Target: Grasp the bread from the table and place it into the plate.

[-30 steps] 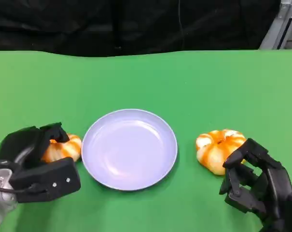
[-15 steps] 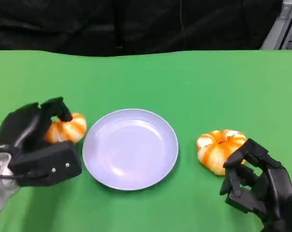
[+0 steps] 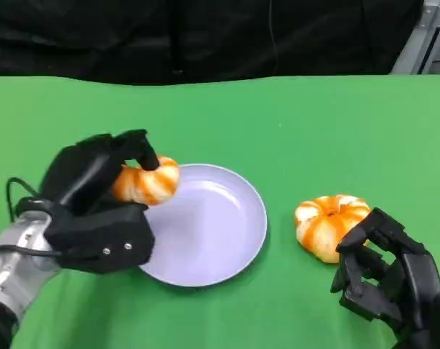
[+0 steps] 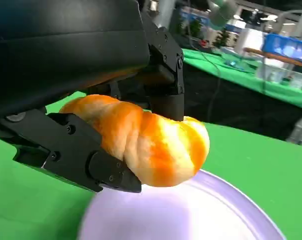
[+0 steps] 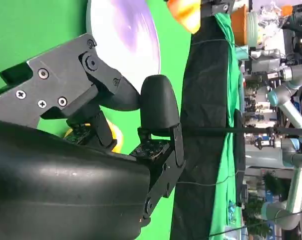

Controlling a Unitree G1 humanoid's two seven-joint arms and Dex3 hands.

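Bread roll [image 3: 145, 182], orange with pale stripes, is up off the green table [image 3: 314, 123] and clamped in the left hand [image 3: 96, 200], fingers wrapped over the top and the thumb side underneath. It's hanging right over the left edge of the lavender plate [image 3: 212, 233], not touching it as far as I can tell. From the wrist camera you can see the roll squeezed between the black fingers [image 4: 160, 65] with the plate's rim just below it.

Second roll [image 3: 329, 224], same orange and white look, sits on the table to the right of the plate, a little apart from it. The right hand [image 3: 383, 280] is parked just beside that one, fingers curled inward and resting close to its near side, maybe brushing it, but not holding it. Looks like nothing's actually in that hand.

Black curtain [image 3: 205, 36] runs along the far edge of the table, and there's a bit of metal frame [image 3: 423, 43] at the far right corner.
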